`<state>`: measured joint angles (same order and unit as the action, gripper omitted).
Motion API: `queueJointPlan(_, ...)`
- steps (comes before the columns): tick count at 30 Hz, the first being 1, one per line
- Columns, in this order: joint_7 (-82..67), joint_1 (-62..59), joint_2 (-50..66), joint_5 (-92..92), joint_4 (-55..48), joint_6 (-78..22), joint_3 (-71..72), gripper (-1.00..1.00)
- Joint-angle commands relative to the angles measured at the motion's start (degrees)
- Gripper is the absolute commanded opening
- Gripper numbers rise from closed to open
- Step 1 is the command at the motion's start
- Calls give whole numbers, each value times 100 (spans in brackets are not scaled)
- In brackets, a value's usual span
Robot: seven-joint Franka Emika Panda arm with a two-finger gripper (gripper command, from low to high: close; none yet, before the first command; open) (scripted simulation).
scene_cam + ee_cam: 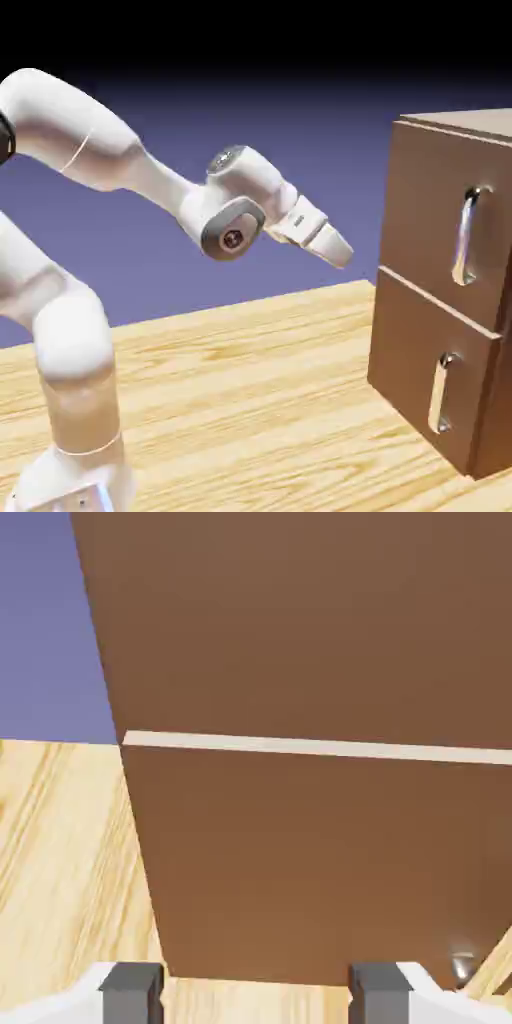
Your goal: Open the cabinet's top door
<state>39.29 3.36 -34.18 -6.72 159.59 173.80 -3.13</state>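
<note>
White arm (80, 300) comes up on the left of the exterior view, its fingers (340, 250) spread apart with nothing between them, hanging in the air well short of the cabinet (430, 330). That sits on the desk (250, 400) at the right; the top door (440, 220) looks shut, silver handle (467, 235) untouched.
</note>
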Motion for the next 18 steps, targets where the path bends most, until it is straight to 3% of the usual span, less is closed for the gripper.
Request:
queueJointPlan(1, -118, 99, -56, -250, -52, -8, -116, 0)
queueJointPlan(18, -2113, 1784, -1014, -4486, -943, -139, -2088, 0)
